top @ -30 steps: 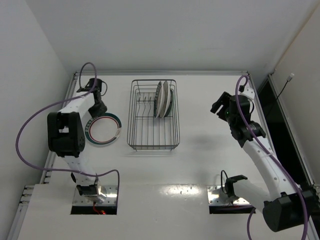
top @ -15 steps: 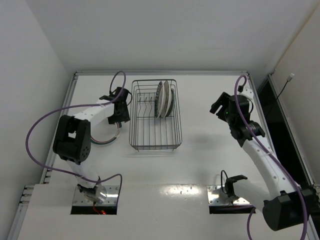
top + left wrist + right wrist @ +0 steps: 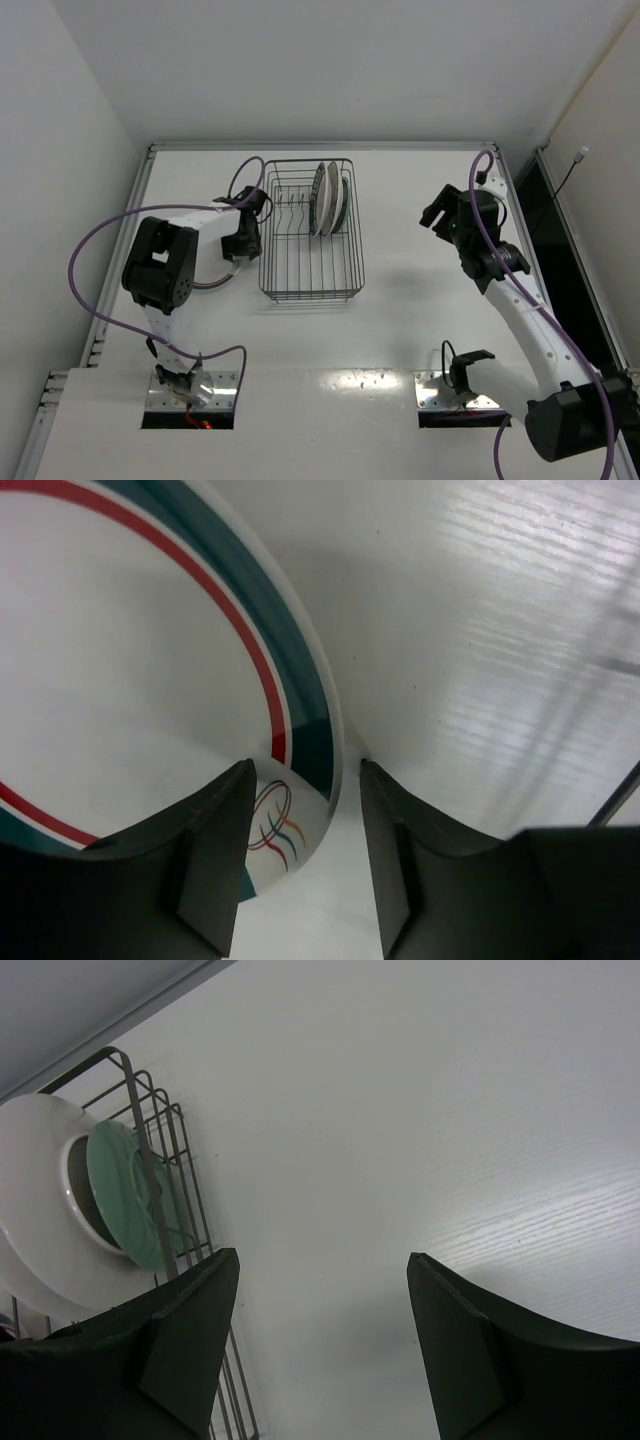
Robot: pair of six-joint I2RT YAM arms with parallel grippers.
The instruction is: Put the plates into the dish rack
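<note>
The left pincer [image 3: 303, 785], half open astride the plate [image 3: 120, 670] rim and not yet gripping, should seat deeper and close squarely before lifting, while the right pincer [image 3: 322, 1270] gapes empty.

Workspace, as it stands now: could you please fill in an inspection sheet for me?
Surface: white table, glossy.
Job's things: rack mid-table; three plates upright at its far end; fourth plate flat on the table, left of the rack.
Clutter: nothing seen.
Grippers: left gripper low over the fourth plate, fingers open astride its rim; right gripper open, empty, right of the rack.
Cables: a purple cable loops off each arm.
Surroundings: white walls; dark gap beyond the table's right edge.
</note>
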